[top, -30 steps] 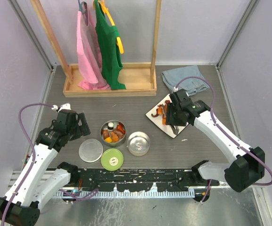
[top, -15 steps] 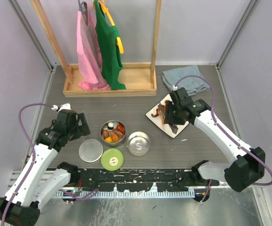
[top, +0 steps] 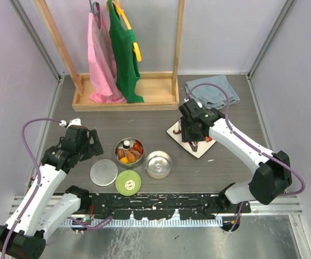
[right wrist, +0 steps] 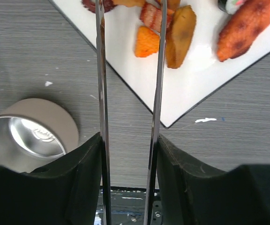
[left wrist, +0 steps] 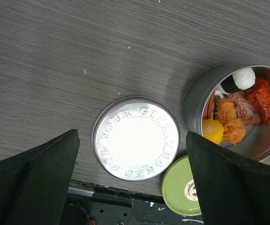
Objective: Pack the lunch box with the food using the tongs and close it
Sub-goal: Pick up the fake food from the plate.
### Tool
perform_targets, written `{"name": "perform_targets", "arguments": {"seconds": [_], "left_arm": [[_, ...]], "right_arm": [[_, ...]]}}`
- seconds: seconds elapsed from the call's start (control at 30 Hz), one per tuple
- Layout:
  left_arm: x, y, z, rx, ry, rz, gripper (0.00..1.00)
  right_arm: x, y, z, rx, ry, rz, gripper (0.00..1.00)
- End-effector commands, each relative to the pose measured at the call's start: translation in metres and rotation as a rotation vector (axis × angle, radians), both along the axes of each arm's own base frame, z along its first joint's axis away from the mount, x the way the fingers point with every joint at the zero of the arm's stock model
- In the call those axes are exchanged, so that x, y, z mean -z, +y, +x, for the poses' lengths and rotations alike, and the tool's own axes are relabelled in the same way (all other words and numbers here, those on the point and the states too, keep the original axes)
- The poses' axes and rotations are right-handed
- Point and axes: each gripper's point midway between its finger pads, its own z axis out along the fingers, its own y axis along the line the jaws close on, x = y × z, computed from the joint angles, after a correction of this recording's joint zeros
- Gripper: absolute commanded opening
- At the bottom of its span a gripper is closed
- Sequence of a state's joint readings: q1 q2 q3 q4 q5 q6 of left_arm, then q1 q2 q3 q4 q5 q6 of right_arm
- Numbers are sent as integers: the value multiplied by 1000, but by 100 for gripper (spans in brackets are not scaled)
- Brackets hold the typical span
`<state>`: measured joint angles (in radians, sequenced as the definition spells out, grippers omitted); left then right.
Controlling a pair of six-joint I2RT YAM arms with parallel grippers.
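Your right claw (right wrist: 128, 157) grips the tongs (right wrist: 100, 93) over the plate (right wrist: 195, 70) — your left claw (left wrist: 132, 140) hangs open above the steel lid (left wrist: 135, 126).

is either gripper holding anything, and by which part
The right gripper holds the tongs, pinching both thin arms from outside, well back from the tips; the joined end is hidden. The left gripper is open and empty.

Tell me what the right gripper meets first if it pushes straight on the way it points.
The right gripper's slim silver tongs lead, so probably the orange and red food chunks on the white square plate; depth is unclear.
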<state>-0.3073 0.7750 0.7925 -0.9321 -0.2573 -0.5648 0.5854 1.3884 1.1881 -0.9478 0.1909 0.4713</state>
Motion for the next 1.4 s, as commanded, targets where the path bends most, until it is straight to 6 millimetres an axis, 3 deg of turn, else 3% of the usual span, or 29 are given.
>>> {"name": "perform_targets", "arguments": {"seconds": [0.0,0.23,0.37,0.53,0.9,1.37], "left_arm": [[-13,-1,10,-5,-59,-10,98],[-13,-1,10,-6,-57,-9,98],[-13,-1,10,-7,-58,-9,98],[-13,-1,10,-7,-58,-8,98],[-13,-2,11,-5,-57,-12,98],[-13,-2,10,0,-57,-15,98]], "right_arm": [[-11,-13,9,23,-47,-87,51],[2,-12,7,5,-11,-116,52],[1,-9,8,3,-11,-105,45],[-6,-11,4,7,-21,-98,35],[-44,-18,-5,30,-113,-35,27],[-47,-19,-24,20,-92,20,24]]}}
